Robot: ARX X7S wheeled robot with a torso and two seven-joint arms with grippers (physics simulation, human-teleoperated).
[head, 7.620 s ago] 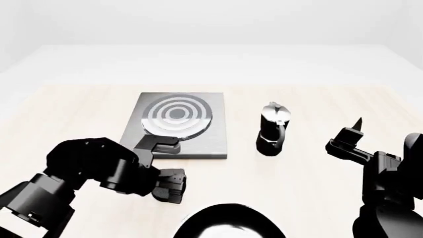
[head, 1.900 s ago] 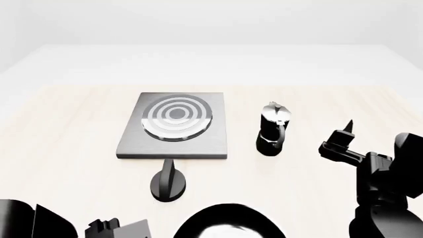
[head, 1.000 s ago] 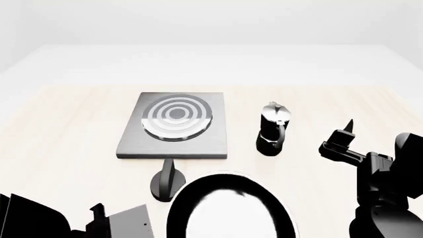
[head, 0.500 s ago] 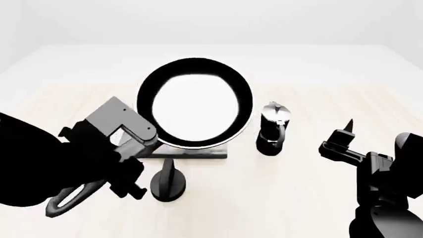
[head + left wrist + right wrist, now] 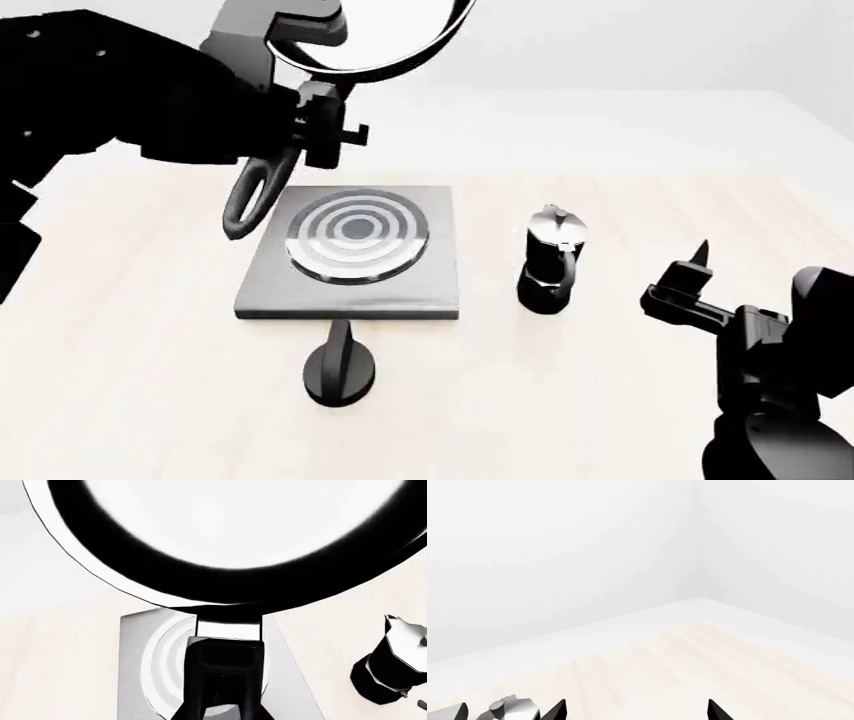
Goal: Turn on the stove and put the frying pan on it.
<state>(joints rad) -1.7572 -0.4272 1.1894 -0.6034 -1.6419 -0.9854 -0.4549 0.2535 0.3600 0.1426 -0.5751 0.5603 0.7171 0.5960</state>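
Glossy black frying pan [image 5: 220,575], brushed-metal stove [image 5: 350,253], pale matt wood table [image 5: 160,340].

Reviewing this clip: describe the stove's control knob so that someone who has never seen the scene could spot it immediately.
Find the dark-grey stove plate with its ringed burner on the pale wooden table. Just off the plate's near edge, towards the robot, stands the knob: a small black round disc with an upright fin. Unlike the taller moka pot, it has no silver.

You are looking at bright, even, sharp renders. The frying pan [image 5: 227,525] is glaring white inside, and shadows are lying faint.
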